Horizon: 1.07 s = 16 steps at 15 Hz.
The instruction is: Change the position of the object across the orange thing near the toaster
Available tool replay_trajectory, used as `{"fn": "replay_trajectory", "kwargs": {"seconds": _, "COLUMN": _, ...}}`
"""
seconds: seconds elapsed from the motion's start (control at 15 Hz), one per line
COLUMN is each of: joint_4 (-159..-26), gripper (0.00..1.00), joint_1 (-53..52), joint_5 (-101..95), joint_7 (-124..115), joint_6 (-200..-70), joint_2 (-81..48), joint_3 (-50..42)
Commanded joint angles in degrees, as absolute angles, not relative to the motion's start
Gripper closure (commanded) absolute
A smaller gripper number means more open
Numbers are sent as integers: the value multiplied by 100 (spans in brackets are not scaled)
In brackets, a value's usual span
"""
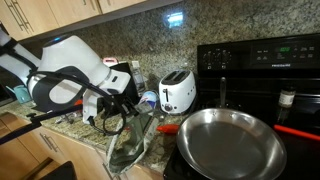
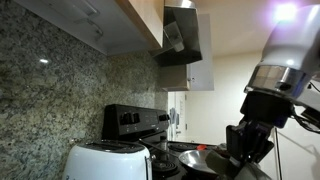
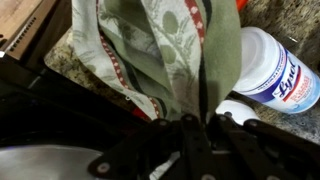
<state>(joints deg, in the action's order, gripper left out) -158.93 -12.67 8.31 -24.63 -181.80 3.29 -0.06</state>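
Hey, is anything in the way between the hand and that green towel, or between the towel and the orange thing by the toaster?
Nothing visible. The hand grips the green towel, which hangs from it. In an exterior view the orange thing lies right beside the towel, with the frying pan just beyond it.

The toaster (image 1: 177, 91) stands beside the stove (image 1: 262, 55) bearing the pan (image 1: 230, 142), and the cloth (image 3: 160, 50) hangs in the pincer (image 3: 190, 122)
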Motion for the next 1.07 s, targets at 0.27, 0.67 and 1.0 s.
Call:
{"fn": "replay_trajectory", "kwargs": {"seconds": 0.27, "joint_4": -15930, "gripper": 97, "joint_1": -1691, "joint_5": 1371, "joint_7": -633, "joint_6": -17627, "joint_2": 1302, "joint_3": -560}}
{"fn": "replay_trajectory", "kwargs": {"seconds": 0.67, "joint_4": -15929, "gripper": 97, "joint_1": -1486, "joint_5": 1793, "joint_7": 386, "joint_6": -17119, "joint_2": 1791, "joint_3": -790}}
{"fn": "replay_trajectory", "kwargs": {"seconds": 1.0, "joint_4": -15890, "gripper": 97, "joint_1": -846, "joint_5": 1058, "joint_7": -208, "joint_6": -16521, "joint_2": 1440, "joint_3": -164}}
